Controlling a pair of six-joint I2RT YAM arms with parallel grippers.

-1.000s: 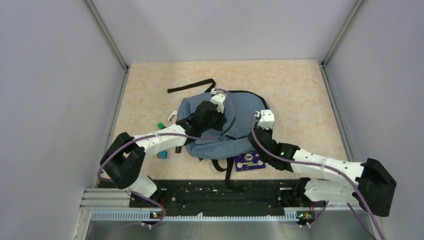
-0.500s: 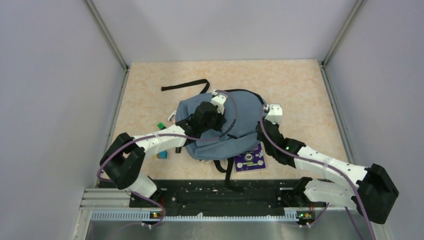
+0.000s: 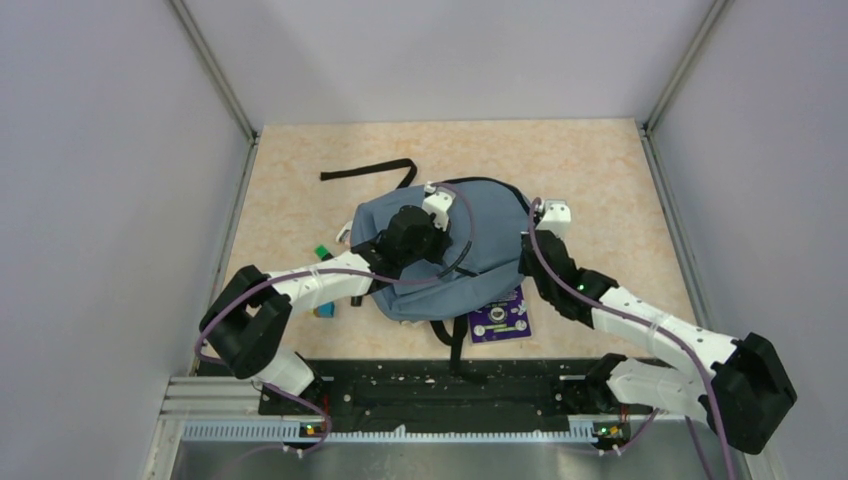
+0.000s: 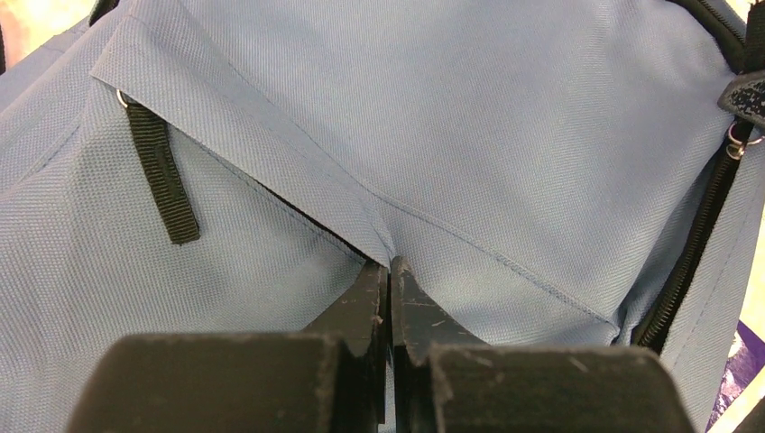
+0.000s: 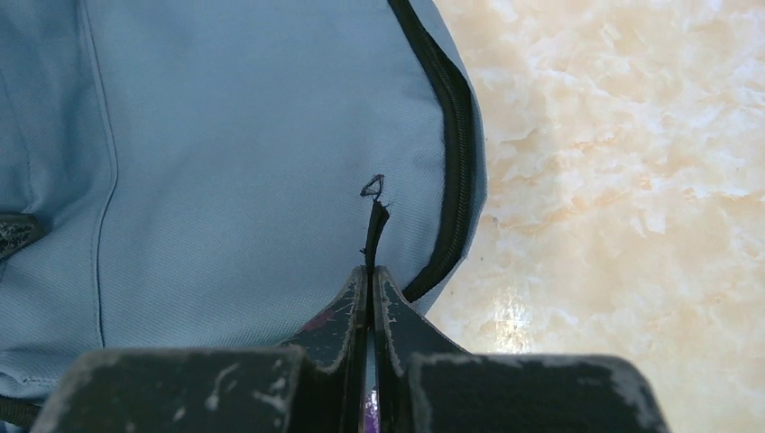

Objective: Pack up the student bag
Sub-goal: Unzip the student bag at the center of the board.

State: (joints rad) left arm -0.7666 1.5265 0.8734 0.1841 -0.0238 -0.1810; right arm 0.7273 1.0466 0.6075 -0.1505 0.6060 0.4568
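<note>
The student bag is a blue-grey fabric backpack lying flat mid-table, with a black strap trailing to the far left. My left gripper rests on top of the bag. In the left wrist view it is shut, pinching a fold of the bag's fabric at a seam. My right gripper is at the bag's right edge. In the right wrist view it is shut on a thin black zip pull cord beside the black zip.
A purple card lies at the bag's near right edge. A small green item and a small blue item lie left of the bag. Black straps hang toward the near edge. Grey walls enclose the table.
My right gripper has moved right and farther along the bag's right edge, still shut. The bag and its far strap have shifted slightly left. The left gripper has held its grip.
</note>
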